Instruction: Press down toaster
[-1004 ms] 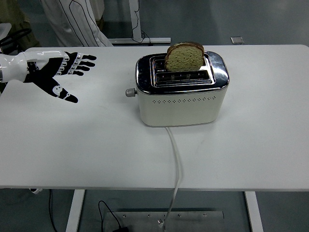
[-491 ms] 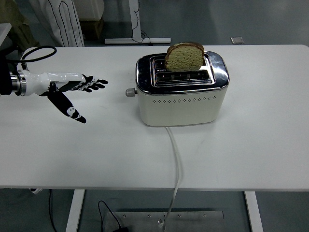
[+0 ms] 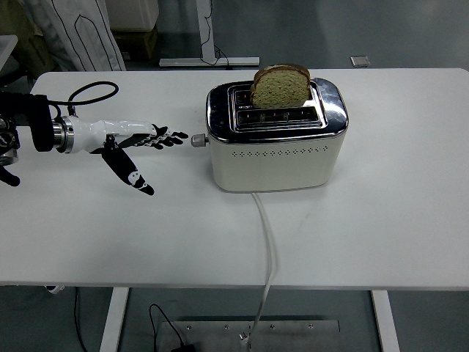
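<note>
White cord (image 3: pixel 268 249) running from bottom centre up across surface (image 3: pixel 381 220) to toaster (image 3: pixel 275 143). Toaster at centre, lever knob (image 3: pixel 196 140) on left end, up. Left hand (image 3: pixel 135 143) left of centre, flat, spread, empty, fingertips (image 3: pixel 178 135) just beside knob. Bread (image 3: pixel 280 85) upright in slot.

The left hand (image 3: pixel 132 143) is white over the back and palm, with slim black fingers (image 3: pixel 170 136) flecked with small white marks — the thumb carries a white dot pattern too. A silver metal ring joins it to a black forearm (image 3: pixel 33 121), from which a black cable (image 3: pixel 91 92) loops out.
</note>
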You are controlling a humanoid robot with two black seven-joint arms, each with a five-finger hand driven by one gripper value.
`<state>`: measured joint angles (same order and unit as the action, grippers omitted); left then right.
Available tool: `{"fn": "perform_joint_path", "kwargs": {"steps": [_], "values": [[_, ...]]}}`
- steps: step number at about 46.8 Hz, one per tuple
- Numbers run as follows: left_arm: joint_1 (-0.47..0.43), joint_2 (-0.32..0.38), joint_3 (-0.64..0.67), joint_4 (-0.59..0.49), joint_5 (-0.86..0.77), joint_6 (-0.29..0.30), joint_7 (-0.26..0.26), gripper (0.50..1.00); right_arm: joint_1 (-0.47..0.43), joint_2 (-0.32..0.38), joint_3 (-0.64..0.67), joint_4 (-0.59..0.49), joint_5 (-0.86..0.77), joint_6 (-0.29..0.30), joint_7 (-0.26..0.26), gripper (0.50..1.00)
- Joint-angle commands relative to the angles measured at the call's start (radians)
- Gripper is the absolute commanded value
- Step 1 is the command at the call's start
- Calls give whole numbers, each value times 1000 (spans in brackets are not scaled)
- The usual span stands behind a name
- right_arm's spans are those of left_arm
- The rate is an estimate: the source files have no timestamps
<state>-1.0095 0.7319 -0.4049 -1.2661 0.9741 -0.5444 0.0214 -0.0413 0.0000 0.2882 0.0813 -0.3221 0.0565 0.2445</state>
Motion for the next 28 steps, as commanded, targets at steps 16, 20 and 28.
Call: {"fn": "perform_joint_path", "kwargs": {"steps": [16,20,28], "values": [[0,-2,0,13,0,1,0,1000,0,0,0,0,0,0,-1,998],[-1,-3,0,13,0,3,0,1000,0,0,0,0,0,-1,-1,998],[-1,-25,0,13,0,11,0,1000,0,0,0,0,0,0,-1,998]]}}
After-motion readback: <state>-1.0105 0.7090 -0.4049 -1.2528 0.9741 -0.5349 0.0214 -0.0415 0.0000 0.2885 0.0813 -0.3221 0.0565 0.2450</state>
